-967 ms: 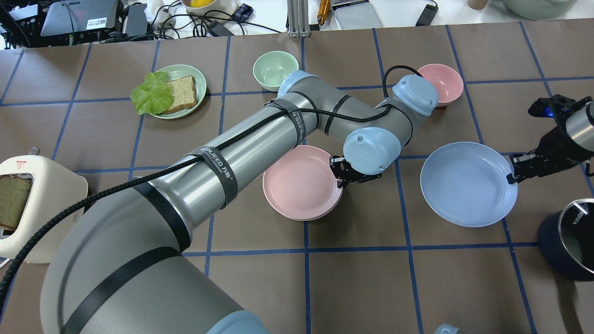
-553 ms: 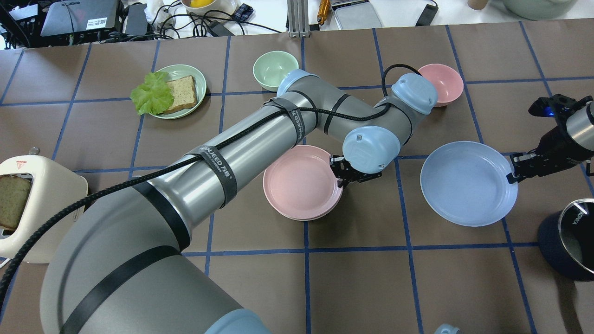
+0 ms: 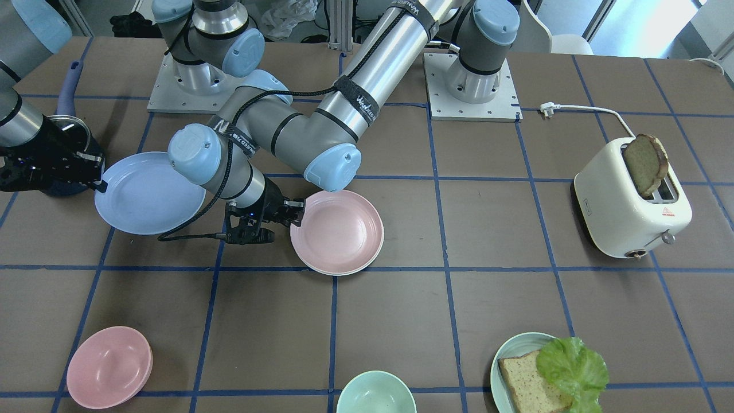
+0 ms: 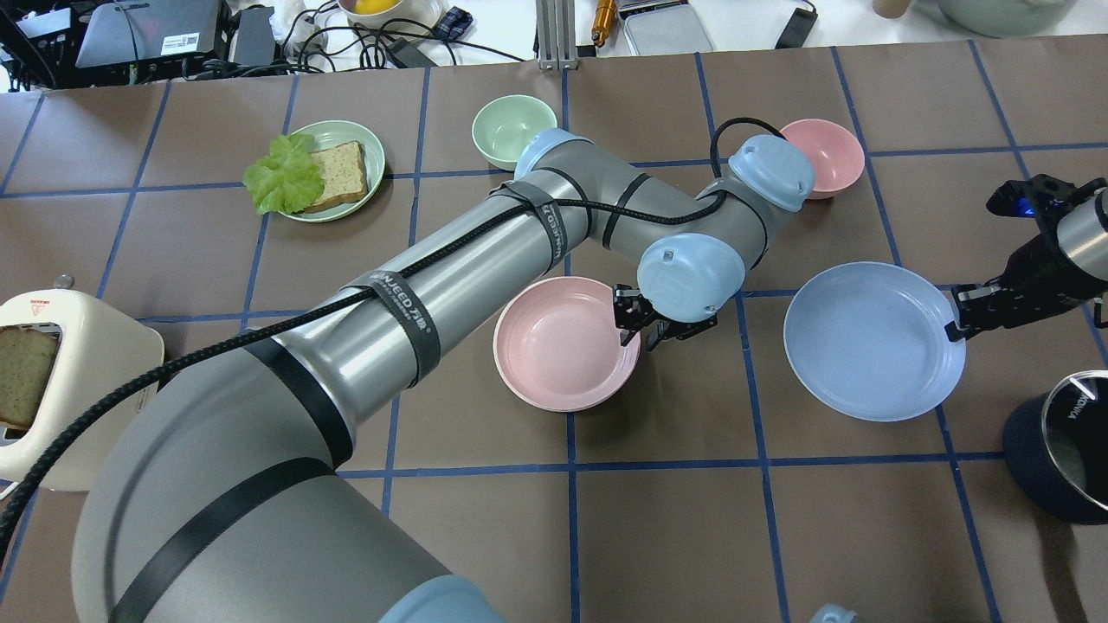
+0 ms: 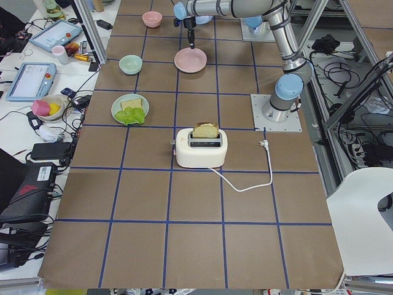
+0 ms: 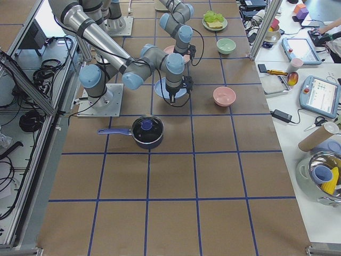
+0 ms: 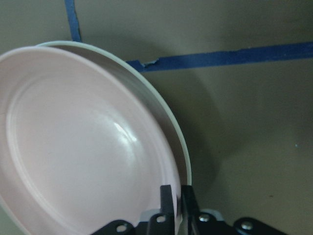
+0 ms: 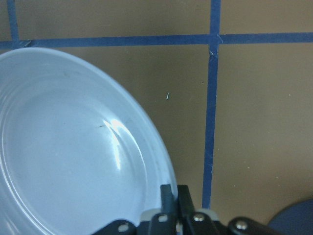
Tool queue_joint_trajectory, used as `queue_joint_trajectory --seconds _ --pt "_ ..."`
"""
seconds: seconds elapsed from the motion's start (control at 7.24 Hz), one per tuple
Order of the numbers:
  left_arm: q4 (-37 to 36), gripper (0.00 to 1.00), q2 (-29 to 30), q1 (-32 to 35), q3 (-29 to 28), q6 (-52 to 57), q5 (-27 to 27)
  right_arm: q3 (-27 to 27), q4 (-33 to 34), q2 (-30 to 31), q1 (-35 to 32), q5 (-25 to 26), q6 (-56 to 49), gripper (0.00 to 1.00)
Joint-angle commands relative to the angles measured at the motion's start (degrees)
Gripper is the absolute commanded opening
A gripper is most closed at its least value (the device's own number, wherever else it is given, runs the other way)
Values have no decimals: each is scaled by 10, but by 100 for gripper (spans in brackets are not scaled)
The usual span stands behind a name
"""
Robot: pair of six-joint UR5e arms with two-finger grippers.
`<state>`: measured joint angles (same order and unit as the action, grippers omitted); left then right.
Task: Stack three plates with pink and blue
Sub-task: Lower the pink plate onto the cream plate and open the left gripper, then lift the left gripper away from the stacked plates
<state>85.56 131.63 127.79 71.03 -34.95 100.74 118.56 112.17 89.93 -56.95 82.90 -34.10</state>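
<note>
The pale pink plate [image 4: 563, 346] lies at the table's middle on top of the cream-white plate [image 3: 344, 271], whose pale rim also shows behind it in the left wrist view [image 7: 117, 58]. My left gripper [image 4: 636, 333] is opening at the pink plate's right rim [image 7: 176, 196] and letting it go. The periwinkle blue plate [image 4: 870, 342] is to the right. My right gripper [image 4: 952, 329] is shut on its right rim, as the right wrist view [image 8: 175, 196] shows. The blue plate [image 3: 149, 192] also shows in the front-facing view.
A pink bowl [image 4: 827, 156] and a green bowl [image 4: 512, 130] stand at the back. A teal plate with bread and lettuce [image 4: 333, 169] is back left. A toaster [image 4: 61, 389] is at the left edge, a dark pot [image 4: 1069, 446] at the right.
My left gripper has begun to open at the pink plate's rim, letting it go. The blue plate and the right gripper have barely moved.
</note>
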Motion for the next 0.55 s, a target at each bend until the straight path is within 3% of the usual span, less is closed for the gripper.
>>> queue_joint_trajectory --seconds 0.0,0.41 --pt "0 100 -13 -3 0 4 2 0 0 2 0 -1 0 0" --pt "21 100 -49 -15 -25 5 9 -16 -7 7 -14 -3 14 0"
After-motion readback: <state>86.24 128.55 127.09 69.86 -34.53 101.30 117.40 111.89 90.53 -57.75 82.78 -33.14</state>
